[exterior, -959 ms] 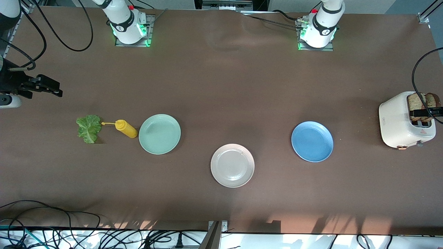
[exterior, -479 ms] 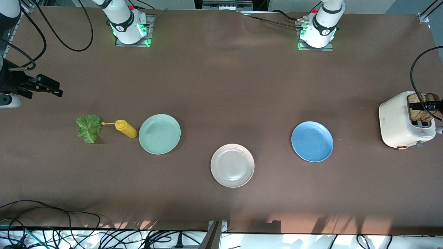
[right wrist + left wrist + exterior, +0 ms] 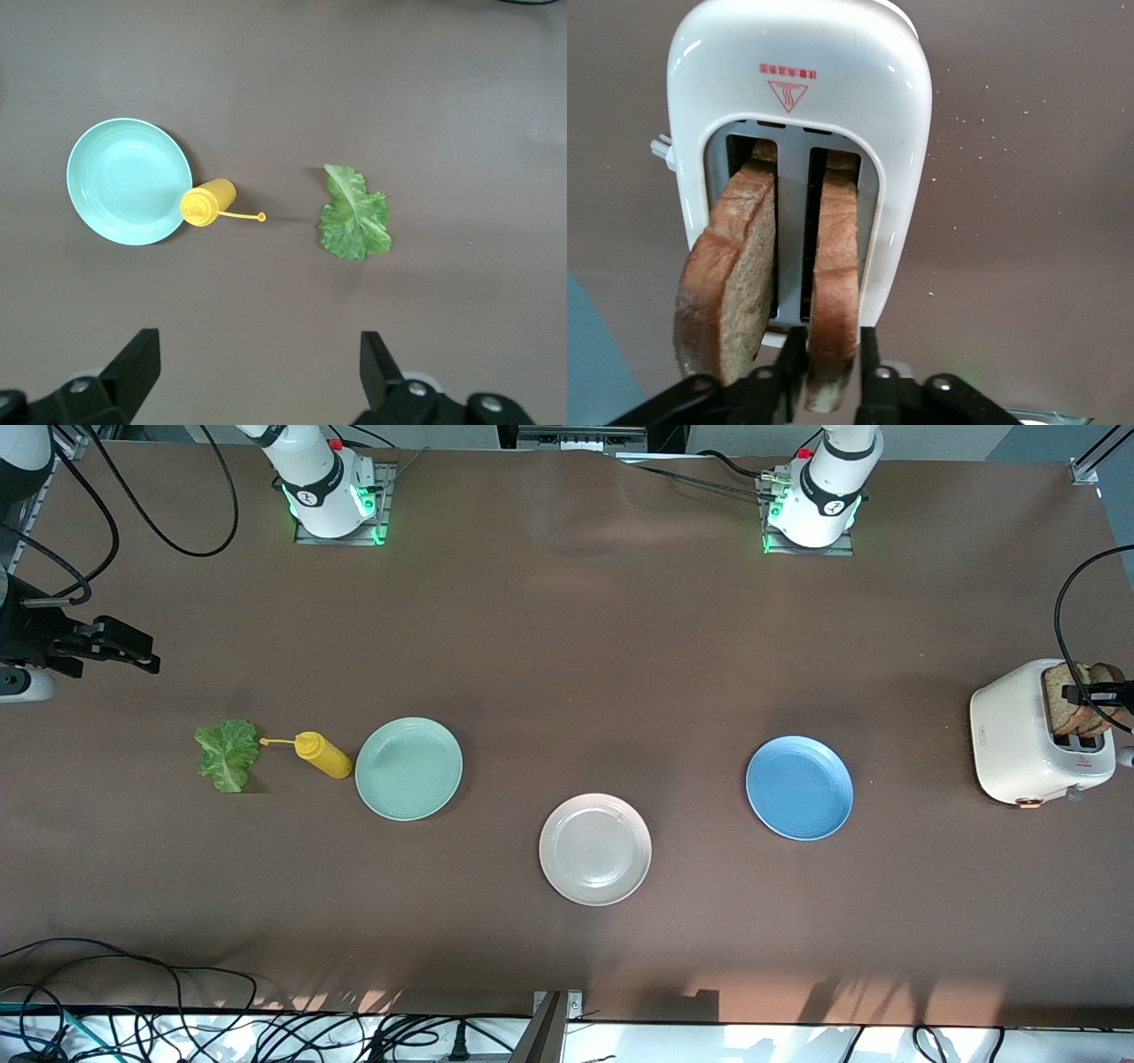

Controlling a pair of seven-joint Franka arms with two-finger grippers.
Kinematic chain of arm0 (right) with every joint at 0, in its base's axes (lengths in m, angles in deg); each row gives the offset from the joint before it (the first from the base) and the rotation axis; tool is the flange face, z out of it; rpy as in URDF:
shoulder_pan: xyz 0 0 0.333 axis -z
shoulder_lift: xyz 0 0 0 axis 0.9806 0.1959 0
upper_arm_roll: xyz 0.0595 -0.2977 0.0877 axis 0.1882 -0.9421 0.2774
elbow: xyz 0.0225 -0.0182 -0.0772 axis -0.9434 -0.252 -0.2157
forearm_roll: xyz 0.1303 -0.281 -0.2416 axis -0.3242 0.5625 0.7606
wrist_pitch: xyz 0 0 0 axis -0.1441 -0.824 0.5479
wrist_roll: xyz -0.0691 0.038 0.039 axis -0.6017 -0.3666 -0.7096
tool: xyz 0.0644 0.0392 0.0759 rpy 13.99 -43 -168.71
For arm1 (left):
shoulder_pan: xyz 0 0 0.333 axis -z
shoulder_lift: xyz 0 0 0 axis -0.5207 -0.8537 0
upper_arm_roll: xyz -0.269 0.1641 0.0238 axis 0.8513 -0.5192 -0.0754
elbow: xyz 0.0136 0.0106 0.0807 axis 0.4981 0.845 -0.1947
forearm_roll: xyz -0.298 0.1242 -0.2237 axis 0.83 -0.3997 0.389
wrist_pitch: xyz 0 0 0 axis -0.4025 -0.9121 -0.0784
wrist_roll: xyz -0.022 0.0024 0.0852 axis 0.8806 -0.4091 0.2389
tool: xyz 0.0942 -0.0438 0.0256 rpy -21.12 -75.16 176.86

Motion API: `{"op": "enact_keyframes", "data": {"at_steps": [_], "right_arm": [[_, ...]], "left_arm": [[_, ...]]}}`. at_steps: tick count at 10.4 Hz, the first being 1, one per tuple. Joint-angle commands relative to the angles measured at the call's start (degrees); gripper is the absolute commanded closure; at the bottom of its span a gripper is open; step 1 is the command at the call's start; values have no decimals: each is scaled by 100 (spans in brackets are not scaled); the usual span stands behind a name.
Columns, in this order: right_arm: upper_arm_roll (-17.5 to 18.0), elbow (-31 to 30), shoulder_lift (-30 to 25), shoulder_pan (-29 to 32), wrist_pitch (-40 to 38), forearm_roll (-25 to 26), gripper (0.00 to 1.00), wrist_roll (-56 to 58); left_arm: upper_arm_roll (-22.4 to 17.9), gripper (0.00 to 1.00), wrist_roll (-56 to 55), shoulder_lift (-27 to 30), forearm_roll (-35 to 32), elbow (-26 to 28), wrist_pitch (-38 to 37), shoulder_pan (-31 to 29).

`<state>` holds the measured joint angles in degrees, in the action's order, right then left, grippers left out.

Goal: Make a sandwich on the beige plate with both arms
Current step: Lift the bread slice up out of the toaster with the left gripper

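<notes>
Now | left gripper (image 3: 831, 359) fingers pinch bread slice (image 3: 834, 283) | beige plate (image 3: 595, 849) bare

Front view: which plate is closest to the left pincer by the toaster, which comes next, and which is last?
From the left pincer, at the bread in the toaster:
1. Blue plate, toward the left arm's end.
2. Beige plate, mid-table, nearest the camera.
3. Mint-green plate, toward the right arm's end.
</notes>
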<state>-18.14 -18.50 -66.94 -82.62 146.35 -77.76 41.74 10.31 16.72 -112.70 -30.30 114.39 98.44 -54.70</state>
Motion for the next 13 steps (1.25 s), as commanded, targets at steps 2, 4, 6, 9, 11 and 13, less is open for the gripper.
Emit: {"op": "enact_keyframes", "data": {"at_steps": [2,4,6,9,11,13], "right_arm": [[16,83,-2,14,-93,70,0,31],[16,83,-2,14,-84,70,0,31],[16,83,-2,14,-84,70,0,31],[16,83,-2,14,-84,70,0,31],[16,83,-2,14,-84,70,0,31],[16,83,-2,14,-84,70,0,31]], "left_arm": [[33,100,126,74,-181,-13,-101,-6],[77,100,318,310,-172,-249,-249,46],[392,100,408,504,-111,-767,-776,55],[1234,100,59,803,-67,-1305,-1462,55],[1911,100,-1211,830,404,-1306,-1481,55],[2317,100,-3108,743,1519,-1306,-1429,247]]}}
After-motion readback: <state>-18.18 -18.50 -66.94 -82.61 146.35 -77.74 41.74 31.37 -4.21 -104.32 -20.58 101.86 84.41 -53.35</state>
